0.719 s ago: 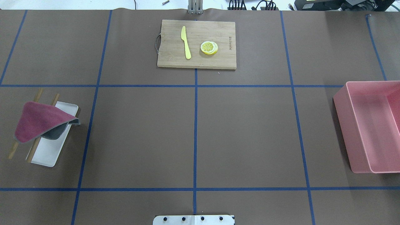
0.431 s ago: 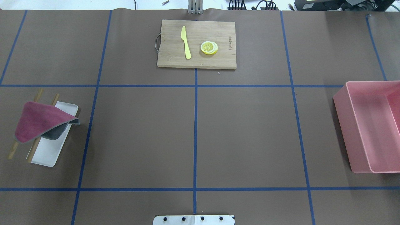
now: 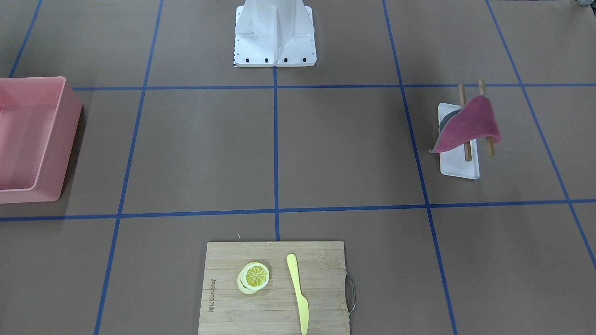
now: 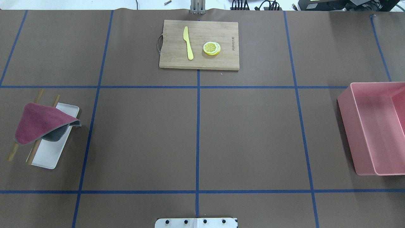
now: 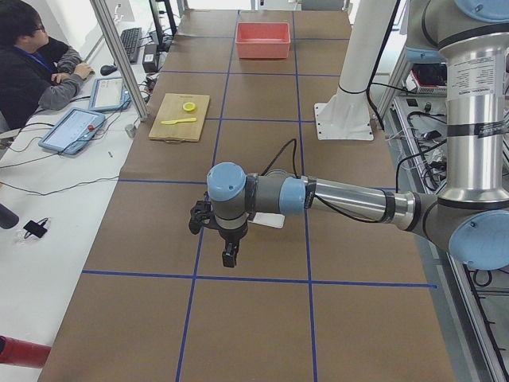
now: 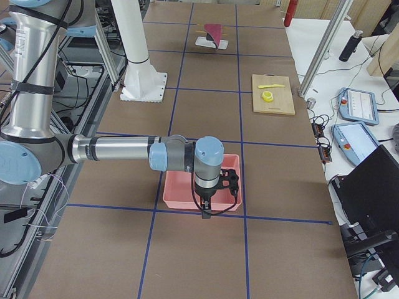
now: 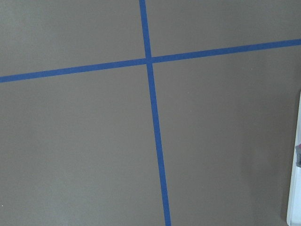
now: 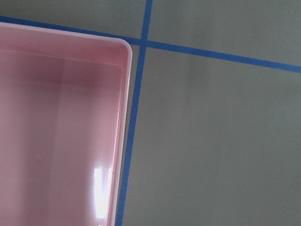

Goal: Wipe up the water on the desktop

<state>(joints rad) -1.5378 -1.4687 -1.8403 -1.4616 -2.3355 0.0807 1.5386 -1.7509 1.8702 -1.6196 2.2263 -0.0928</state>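
While both arms hang over the desktop [image 4: 253, 136], the left gripper [image 5: 229, 256] and right gripper [image 6: 206, 208] show only in side views, so I can't tell their jaw width. Desktop fills the overhead view: maroon cloth [image 4: 39, 122] on rods at 9 o'clock, pink bin [image 4: 349, 126] at 3, bamboo cutting board [image 4: 218, 61] at 12.

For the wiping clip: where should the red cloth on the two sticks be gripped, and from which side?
Probably the drooping corner of the cloth, approached from the side facing the desktop's middle. It hangs free of both wooden sticks above the white tray, so nothing blocks it.
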